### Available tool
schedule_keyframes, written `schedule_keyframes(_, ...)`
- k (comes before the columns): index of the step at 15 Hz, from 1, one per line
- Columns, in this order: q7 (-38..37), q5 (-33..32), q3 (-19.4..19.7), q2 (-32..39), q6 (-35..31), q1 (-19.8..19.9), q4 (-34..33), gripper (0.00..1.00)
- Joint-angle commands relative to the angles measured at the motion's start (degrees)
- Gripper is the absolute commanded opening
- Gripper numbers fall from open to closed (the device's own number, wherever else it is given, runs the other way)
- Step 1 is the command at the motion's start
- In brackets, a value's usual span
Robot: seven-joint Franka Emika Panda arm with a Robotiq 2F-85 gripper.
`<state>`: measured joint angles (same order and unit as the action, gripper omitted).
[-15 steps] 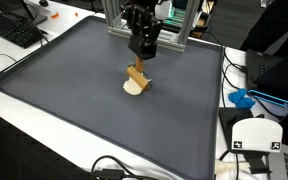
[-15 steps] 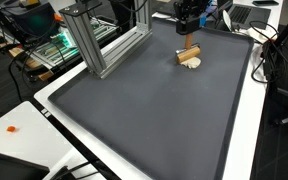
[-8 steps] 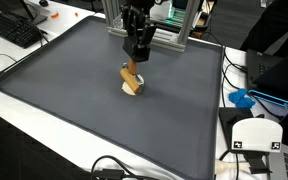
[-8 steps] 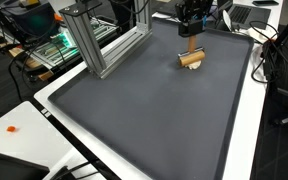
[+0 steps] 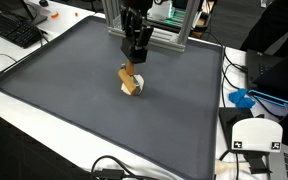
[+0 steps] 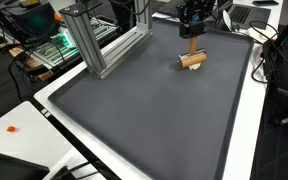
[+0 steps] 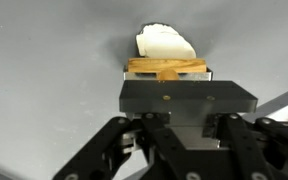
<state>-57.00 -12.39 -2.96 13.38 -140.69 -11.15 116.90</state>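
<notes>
My gripper (image 5: 134,52) hangs over the far part of a dark grey mat (image 5: 64,90) and is shut on the handle of a light wooden roller (image 5: 129,74). The roller reaches down to a small white rounded object (image 5: 133,89) that lies on the mat and touches it. In an exterior view the gripper (image 6: 192,30) holds the roller (image 6: 192,59) just above the mat. In the wrist view the handle (image 7: 167,68) sits between the jaws (image 7: 167,78), and the white object (image 7: 164,43) shows beyond it. The fingertips are hidden by the gripper body.
An aluminium frame (image 6: 104,45) stands on the mat's edge near the gripper. A keyboard (image 5: 12,28) lies on the white table beside the mat. A white device (image 5: 254,135) and a blue object (image 5: 242,98) sit off the mat on the other side.
The gripper has shifted a little sideways with the wooden roller. The roller has moved further over the white object.
</notes>
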Motion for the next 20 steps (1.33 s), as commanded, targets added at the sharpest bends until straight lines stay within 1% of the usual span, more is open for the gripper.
schedule_keyframes(1, 1.58, 2.52, -0.5, 0.28, 3.23, -0.24, -0.95, 0.22)
schedule_keyframes(6, 5.21, 5.48, -1.56, 0.18, 6.45, -0.08, -1.87, 0.22)
schedule_keyframes(9, 8.78, 7.6, -2.32, 0.44, 7.76, -0.07, -1.92, 0.22)
schedule_keyframes(13, 10.69, 8.35, -2.37, 0.67, 9.54, -0.2, -2.15, 0.22)
schedule_keyframes(17, 10.76, 8.29, -2.17, 0.68, 10.43, -0.34, -2.37, 0.22)
schedule_keyframes(20, 7.99, 6.19, -1.19, 0.89, 7.38, -0.55, -2.43, 0.22)
